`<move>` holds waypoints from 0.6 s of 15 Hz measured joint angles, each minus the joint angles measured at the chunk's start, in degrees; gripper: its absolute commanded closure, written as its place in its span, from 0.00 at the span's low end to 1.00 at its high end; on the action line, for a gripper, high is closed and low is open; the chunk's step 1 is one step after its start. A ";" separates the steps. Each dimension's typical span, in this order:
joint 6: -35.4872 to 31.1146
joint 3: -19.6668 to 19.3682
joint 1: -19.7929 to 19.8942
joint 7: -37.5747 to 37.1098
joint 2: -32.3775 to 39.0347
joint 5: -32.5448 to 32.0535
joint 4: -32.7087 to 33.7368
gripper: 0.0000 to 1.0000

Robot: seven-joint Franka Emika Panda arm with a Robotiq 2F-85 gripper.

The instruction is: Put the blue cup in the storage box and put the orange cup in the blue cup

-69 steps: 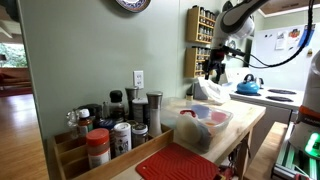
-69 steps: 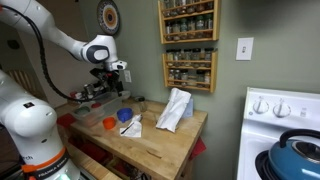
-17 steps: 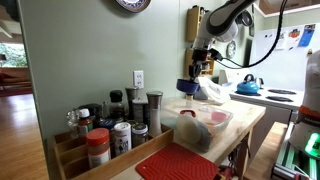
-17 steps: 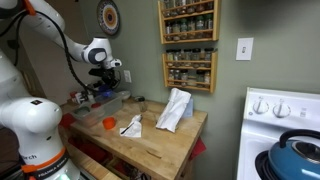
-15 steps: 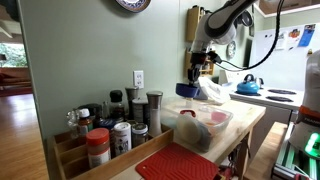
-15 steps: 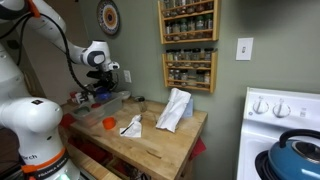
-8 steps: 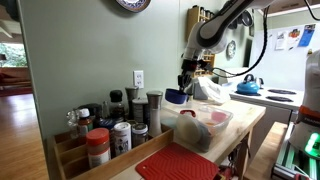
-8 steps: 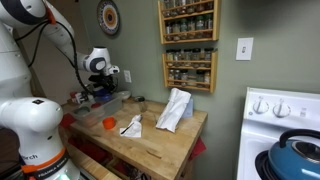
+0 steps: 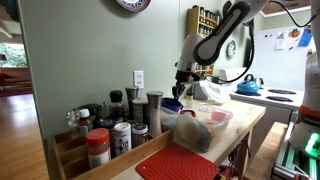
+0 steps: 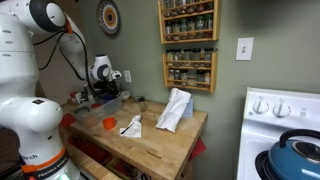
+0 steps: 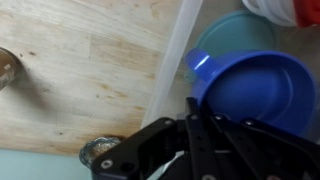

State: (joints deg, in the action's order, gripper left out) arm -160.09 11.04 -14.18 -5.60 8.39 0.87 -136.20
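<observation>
My gripper is shut on the rim of the blue cup, which fills the right of the wrist view just inside the storage box's whitish rim. In an exterior view the gripper holds the blue cup low at the far end of the storage box. From the opposite side the gripper hangs over the storage box. The orange cup stands upright on the wooden counter beside the box, apart from the gripper.
A teal round thing and a red-and-white item lie inside the box. White crumpled cloths lie on the counter. A spice tray and a red ribbed mat sit in front. A kettle stands on the stove.
The arm has carried the blue cup downward and toward the wall, from above the box to low at its end. The gripper first shut on it.
</observation>
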 measured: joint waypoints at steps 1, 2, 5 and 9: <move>-0.40 -0.19 -0.06 -1.16 0.58 -1.91 0.48 0.99; -0.41 -0.36 -0.19 -2.31 0.91 -3.55 1.04 0.99; -0.37 -0.75 -0.57 -4.45 1.88 -6.67 2.19 0.99; 1.51 -0.34 -0.58 -1.12 3.92 -6.35 2.57 0.99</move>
State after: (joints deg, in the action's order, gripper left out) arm -158.59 10.70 -14.76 -6.72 12.30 -5.49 -133.63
